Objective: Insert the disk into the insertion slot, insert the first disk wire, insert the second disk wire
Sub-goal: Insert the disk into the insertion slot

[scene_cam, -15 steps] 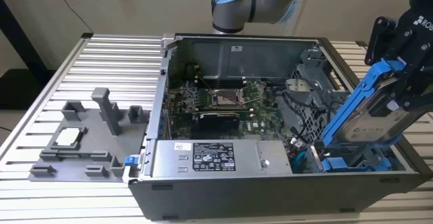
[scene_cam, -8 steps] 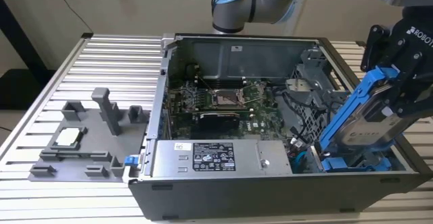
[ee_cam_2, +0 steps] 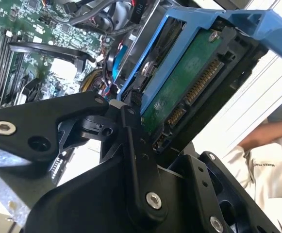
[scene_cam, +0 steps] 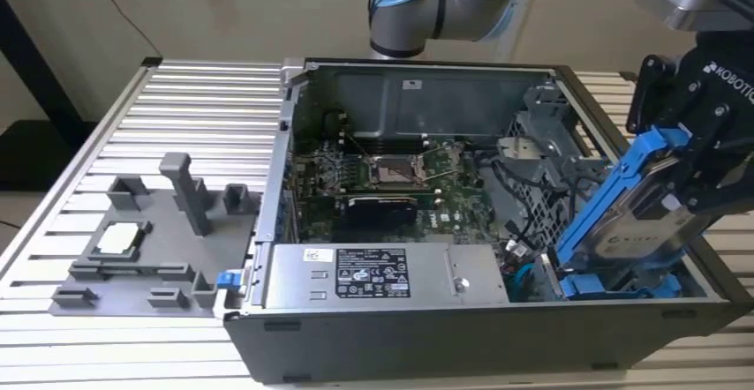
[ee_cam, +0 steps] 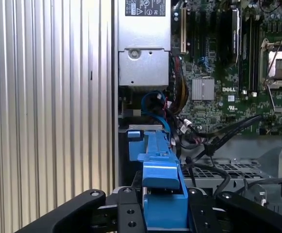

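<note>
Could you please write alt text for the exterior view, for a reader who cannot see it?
The gripper holds the disk, tilted steeply in its blue carrier, at the end of the open computer case on the exterior view's right. The case lies on a ribbed metal table, with a grey parts fixture at the exterior view's left.

A robotics lab: an opened PC case (scene_cam: 471,341) on a ribbed aluminium bench (scene_cam: 200,99), grey fixtures (scene_cam: 154,249) beside it, robot arm (scene_cam: 442,6) above.
</note>
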{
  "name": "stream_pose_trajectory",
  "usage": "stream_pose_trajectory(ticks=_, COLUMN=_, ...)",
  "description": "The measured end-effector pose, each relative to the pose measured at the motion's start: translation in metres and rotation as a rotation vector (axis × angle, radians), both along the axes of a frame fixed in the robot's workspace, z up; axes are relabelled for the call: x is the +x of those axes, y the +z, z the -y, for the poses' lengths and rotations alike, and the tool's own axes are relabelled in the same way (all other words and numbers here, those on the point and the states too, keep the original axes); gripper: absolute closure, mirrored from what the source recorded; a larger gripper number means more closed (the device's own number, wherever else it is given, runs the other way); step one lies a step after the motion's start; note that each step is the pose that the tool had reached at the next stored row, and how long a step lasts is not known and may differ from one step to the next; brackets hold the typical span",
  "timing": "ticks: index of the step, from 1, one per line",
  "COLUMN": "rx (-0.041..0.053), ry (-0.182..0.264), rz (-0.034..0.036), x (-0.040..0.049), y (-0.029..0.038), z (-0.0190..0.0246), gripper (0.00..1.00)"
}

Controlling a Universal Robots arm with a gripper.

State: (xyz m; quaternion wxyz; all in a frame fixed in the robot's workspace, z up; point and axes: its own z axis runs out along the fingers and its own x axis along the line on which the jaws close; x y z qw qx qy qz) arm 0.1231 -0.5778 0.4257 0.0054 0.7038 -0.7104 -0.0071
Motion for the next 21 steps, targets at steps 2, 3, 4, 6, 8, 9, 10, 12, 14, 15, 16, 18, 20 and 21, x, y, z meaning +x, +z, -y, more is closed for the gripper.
stream_pose_trajectory(ticks=2, rx=0.0004, ry=0.0, rz=0.0, x=0.0011, y=-0.0024, z=0.0, gripper=0.67)
stream_pose_trajectory(ticks=3, rx=0.0008, ry=0.0, rz=0.0, x=0.0015, y=-0.0039, z=0.0, gripper=0.67)
stream_pose_trajectory(ticks=4, rx=0.0014, ry=0.0, rz=0.0, x=0.0017, y=-0.0054, z=0.0001, gripper=0.67)
stream_pose_trajectory(ticks=6, rx=0.0035, ry=0.0, rz=0.0, x=0.0019, y=-0.0081, z=0.0, gripper=0.67)
stream_pose_trajectory(ticks=8, rx=0.007, ry=0.0, rz=0.0, x=0.0021, y=-0.0104, z=0.0, gripper=0.67)
stream_pose_trajectory(ticks=9, rx=0.0091, ry=0.0, rz=0.0, x=0.002, y=-0.0115, z=0.0, gripper=0.67)
stream_pose_trajectory(ticks=10, rx=0.0117, ry=0.0, rz=0.0, x=0.002, y=-0.0124, z=0.0, gripper=0.67)
stream_pose_trajectory(ticks=12, rx=0.0169, ry=0.0, rz=0.0, x=0.002, y=-0.0146, z=0.0, gripper=0.67)
stream_pose_trajectory(ticks=14, rx=0.0203, ry=0.0, rz=0.0, x=0.002, y=-0.0174, z=0.0, gripper=0.67)
stream_pose_trajectory(ticks=15, rx=0.0214, ry=0.0, rz=0.0, x=0.002, y=-0.0188, z=0.0, gripper=0.67)
stream_pose_trajectory(ticks=16, rx=0.0224, ry=0.0, rz=0.0, x=0.002, y=-0.0203, z=0.0, gripper=0.67)
stream_pose_trajectory(ticks=18, rx=0.0238, ry=0.0, rz=0.0, x=0.002, y=-0.0237, z=0.0, gripper=0.67)
stream_pose_trajectory(ticks=20, rx=0.0242, ry=0.0, rz=0.0, x=0.002, y=-0.0273, z=0.0, gripper=0.67)
stream_pose_trajectory(ticks=21, rx=0.0243, ry=0.0, rz=0.0, x=0.0021, y=-0.0291, z=0.0, gripper=0.67)
